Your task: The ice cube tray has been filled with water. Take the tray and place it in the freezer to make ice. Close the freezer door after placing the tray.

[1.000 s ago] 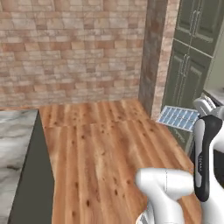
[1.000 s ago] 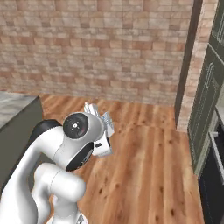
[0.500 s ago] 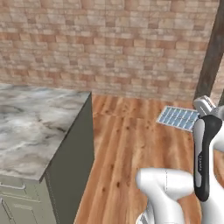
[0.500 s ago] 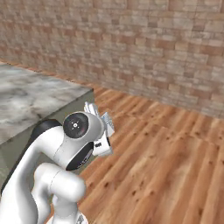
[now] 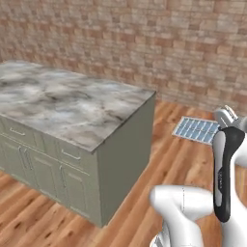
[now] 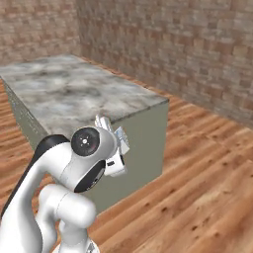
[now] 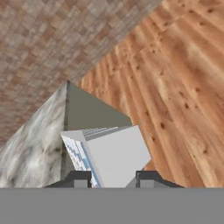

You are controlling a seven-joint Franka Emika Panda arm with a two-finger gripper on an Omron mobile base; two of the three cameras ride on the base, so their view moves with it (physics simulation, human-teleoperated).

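The ice cube tray (image 5: 197,129) is a flat white grid with pale blue water (image 5: 190,128) in its cells, and it hangs level above the wooden floor. My gripper (image 5: 221,126) is shut on the tray's near end. In the hand view the tray (image 7: 114,154) rises tilted between the two dark fingertips (image 7: 81,178), its white underside facing me and the cells along its left edge. In the right base view a corner of the tray (image 6: 122,137) pokes out behind my arm. The freezer and the freezer door are out of view.
A kitchen island with a grey marble top (image 5: 72,101) and pale green cabinet fronts (image 5: 43,169) stands to the left, its corner close to the arm. A brick wall (image 5: 144,43) runs behind it. Wooden floor (image 6: 207,173) lies open to the right.
The whole picture has swung, so the base has turned: the green cabinets left the view and the marble island came in. The tray stays in the same grip.
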